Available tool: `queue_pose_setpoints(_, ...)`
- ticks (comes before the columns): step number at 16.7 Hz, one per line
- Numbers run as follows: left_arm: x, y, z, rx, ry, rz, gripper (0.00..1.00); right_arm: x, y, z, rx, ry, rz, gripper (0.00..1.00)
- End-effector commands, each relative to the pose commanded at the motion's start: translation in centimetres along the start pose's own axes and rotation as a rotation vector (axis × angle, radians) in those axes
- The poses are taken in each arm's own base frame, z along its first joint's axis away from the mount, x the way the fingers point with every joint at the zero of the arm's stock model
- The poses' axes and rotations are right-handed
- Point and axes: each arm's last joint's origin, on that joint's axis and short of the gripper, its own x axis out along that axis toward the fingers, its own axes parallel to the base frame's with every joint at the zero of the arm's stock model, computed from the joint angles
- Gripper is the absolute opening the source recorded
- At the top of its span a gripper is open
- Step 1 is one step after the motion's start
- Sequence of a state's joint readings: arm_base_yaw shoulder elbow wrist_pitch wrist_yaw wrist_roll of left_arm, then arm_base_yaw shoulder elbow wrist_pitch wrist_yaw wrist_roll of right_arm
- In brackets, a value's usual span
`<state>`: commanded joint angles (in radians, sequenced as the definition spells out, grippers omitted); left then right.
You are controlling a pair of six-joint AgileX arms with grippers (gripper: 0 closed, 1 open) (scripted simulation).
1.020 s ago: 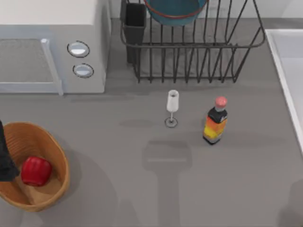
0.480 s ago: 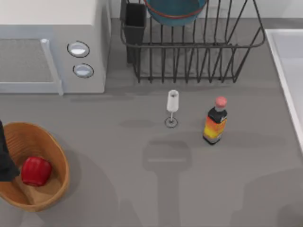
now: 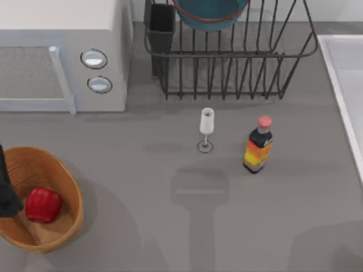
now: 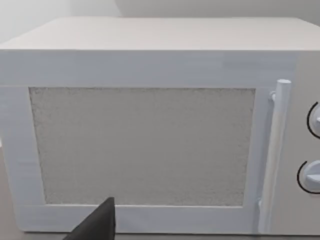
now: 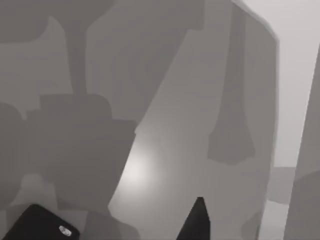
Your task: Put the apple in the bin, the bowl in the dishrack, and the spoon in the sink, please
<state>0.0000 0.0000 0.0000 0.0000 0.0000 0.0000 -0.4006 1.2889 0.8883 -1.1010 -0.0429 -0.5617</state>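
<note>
The red apple [image 3: 43, 204] lies inside the orange-brown wicker bin [image 3: 34, 164] at the table's front left. The blue bowl [image 3: 210, 11] with its reddish rim rests in the black wire dishrack [image 3: 227, 55] at the back. The pale sink [image 3: 347, 62] runs along the right edge. The spoon is out of view. My left gripper [image 3: 5, 195] hangs at the left edge, over the bin's rim beside the apple, and faces the microwave [image 4: 145, 145]. My right gripper [image 5: 120, 225] is open over bare grey table, with nothing between its fingers.
A grey-white microwave [image 3: 57, 56] stands at the back left. A small white stemmed glass [image 3: 207, 127] and a dark bottle with an orange label [image 3: 258, 145] stand mid-table in front of the rack. A dark square cup holder [image 3: 161, 25] sits at the rack's left corner.
Only the arm's shadow at the table's front right has shifted. The apple, bowl and left arm stay where they were.
</note>
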Motion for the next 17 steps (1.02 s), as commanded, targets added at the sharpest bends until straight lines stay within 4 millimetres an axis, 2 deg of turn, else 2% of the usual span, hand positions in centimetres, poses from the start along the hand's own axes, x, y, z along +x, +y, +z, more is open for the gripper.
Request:
queue_pose_setpoints(5,0.0,0.0,0.0,0.000,0.000,0.000,1.00,-0.1,-0.1,0.6,-0.003,0.019,0.013,0.00)
queue_pose_setpoints(8,0.0,0.0,0.0,0.000,0.000,0.000,1.00,-0.7,-1.0,3.0,-0.001,0.074,0.043,0.00)
queue_pose_setpoints(11,0.0,0.0,0.0,0.000,0.000,0.000,1.00,-1.1,-2.7,7.4,-0.001,0.131,0.070,0.00)
queue_pose_setpoints(17,0.0,0.0,0.0,0.000,0.000,0.000,1.00,-2.5,-6.2,19.0,-0.008,0.074,0.032,0.00)
